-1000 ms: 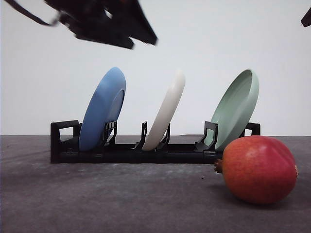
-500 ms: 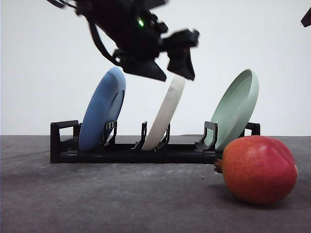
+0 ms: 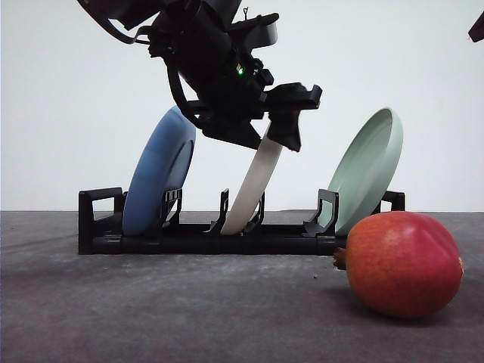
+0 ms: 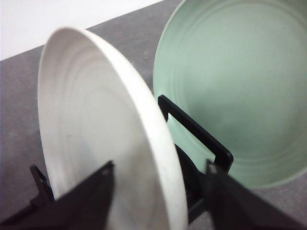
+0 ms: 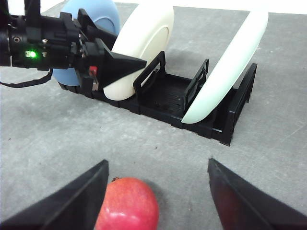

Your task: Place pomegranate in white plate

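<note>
Round red pomegranate with a yellowish blush (image 3: 404, 263) sits loose on the grey surface (image 3: 189, 318), just in front of the black rack's (image 3: 197, 238) end under the pale green plate (image 3: 368, 170). Likely dense, rigid and smooth, so prone to roll: grip across the widest part. Right gripper (image 5: 156, 191) hangs above it, jaws wide. Matte off-white plate (image 3: 257, 181) stands tilted in the middle slot; left gripper (image 4: 156, 191) straddles its rim, jaws wide, not clamped.

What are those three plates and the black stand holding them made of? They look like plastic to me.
Hard to be sure. The white plate has a matte, chalky surface with faint concentric ridges, which suggests ceramic or melamine. The blue plate and the pale green plate share that dull, even finish with no glare. The black rack looks like moulded plastic: thin, uniform and squared-off.
</note>
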Robot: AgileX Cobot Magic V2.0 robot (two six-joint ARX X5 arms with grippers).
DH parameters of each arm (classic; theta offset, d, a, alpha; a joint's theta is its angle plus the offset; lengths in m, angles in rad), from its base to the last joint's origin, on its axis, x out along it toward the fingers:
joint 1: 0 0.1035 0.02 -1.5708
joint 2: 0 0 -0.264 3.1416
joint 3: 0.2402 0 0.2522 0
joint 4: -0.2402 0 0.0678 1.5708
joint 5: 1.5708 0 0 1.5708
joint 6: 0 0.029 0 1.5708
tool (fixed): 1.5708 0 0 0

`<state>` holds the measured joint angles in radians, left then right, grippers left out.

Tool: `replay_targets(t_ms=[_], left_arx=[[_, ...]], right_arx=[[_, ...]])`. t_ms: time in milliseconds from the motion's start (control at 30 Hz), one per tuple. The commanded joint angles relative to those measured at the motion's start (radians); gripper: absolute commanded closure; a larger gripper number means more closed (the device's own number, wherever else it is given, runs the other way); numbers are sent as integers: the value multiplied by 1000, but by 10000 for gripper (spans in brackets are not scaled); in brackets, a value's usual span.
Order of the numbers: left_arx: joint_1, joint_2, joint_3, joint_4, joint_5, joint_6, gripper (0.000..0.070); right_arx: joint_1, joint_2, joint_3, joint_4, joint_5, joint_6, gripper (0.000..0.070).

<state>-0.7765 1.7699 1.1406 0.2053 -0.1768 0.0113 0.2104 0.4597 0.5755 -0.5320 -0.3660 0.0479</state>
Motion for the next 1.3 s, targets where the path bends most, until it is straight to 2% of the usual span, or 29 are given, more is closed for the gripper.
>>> replay_targets(t_ms=[0, 67, 167, 267, 333, 667, 900, 1167, 1267], left_arx=[[-10, 18, 23, -2, 1, -17, 534], [-10, 16, 24, -20, 1, -40, 565], [-10, 6, 25, -45, 1, -75, 570], [-10, -13, 25, -66, 1, -104, 659], [-10, -24, 25, -74, 1, -112, 688], [-10, -83, 26, -83, 2, -189, 689], [-10, -144, 26, -99, 2, -214, 689], [-29, -273, 26, -197, 6, -239, 689], [-46, -336, 26, -263, 46, -262, 689]], right_arx=[[4, 2, 14, 14, 0, -3, 285], [4, 2, 14, 14, 0, -3, 285], [4, 2, 14, 14, 0, -3, 285], [4, 2, 14, 14, 0, -3, 285], [4, 2, 14, 14, 0, -3, 285], [4, 2, 14, 14, 0, -3, 285], [4, 2, 14, 14, 0, -3, 285], [4, 2, 14, 14, 0, -3, 285], [4, 2, 14, 14, 0, -3, 285]])
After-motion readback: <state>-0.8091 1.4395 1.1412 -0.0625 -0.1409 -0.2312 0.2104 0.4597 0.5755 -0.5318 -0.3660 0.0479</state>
